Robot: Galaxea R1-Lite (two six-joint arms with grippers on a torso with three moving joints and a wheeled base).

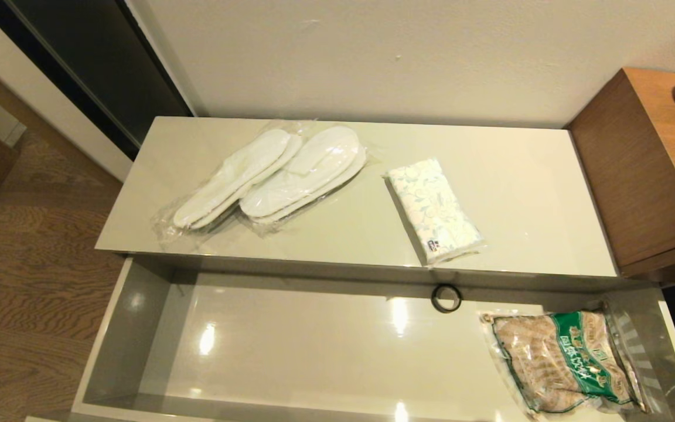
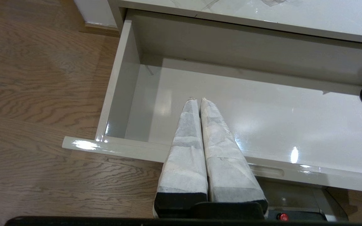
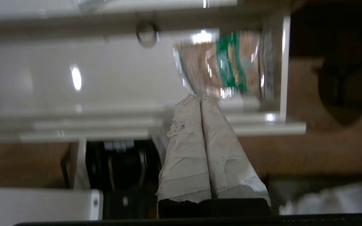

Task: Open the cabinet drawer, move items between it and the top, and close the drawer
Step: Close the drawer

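Note:
The cabinet drawer (image 1: 138,328) stands pulled wide open below the cream top (image 1: 525,193). On the top lie the wrapped white slippers (image 1: 273,173) at the left and the leaf-print tissue pack (image 1: 434,210) near the front edge. Neither arm shows in the head view. My left gripper (image 2: 199,99) is shut and empty, held above the drawer's front rail (image 2: 124,150) near the drawer's left end. My right gripper (image 3: 199,96) is shut and empty, in front of the drawer's right end.
A green-labelled snack bag (image 1: 566,360) lies in the drawer's right end, and a small black ring (image 1: 446,298) sits at the drawer's back. A taller brown cabinet (image 1: 648,170) stands at the right. Wood floor (image 1: 27,281) lies to the left.

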